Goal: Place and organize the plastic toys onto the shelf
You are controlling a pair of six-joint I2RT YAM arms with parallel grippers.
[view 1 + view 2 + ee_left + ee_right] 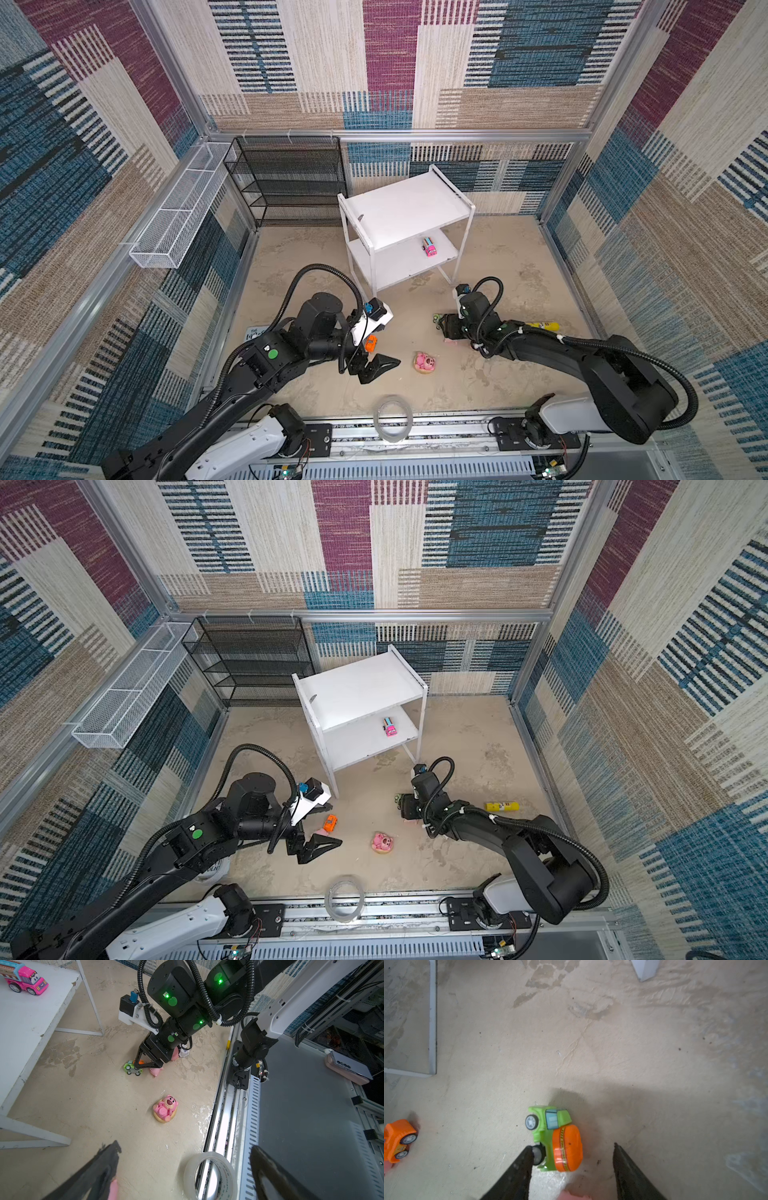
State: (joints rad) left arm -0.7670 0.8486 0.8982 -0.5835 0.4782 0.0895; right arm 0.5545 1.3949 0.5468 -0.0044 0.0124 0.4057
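While my right pincer [572, 1147] stands half open astride the green plastic toy car with its orange drum [554, 1138], midway between the desk's [612, 1043] side edges, one tip touching a wheel, nothing gripped, I judge it light, hard, slick, apt to roll: squeeze the body, not the wheels. My left pincer [186, 1147] gapes empty. The white two-tier shelf's [399, 208] lower board holds one pink toy truck [429, 247].

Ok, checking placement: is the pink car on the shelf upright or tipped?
Upright: the pink car stands on its wheels, roof up, on the lower board of the shelf.
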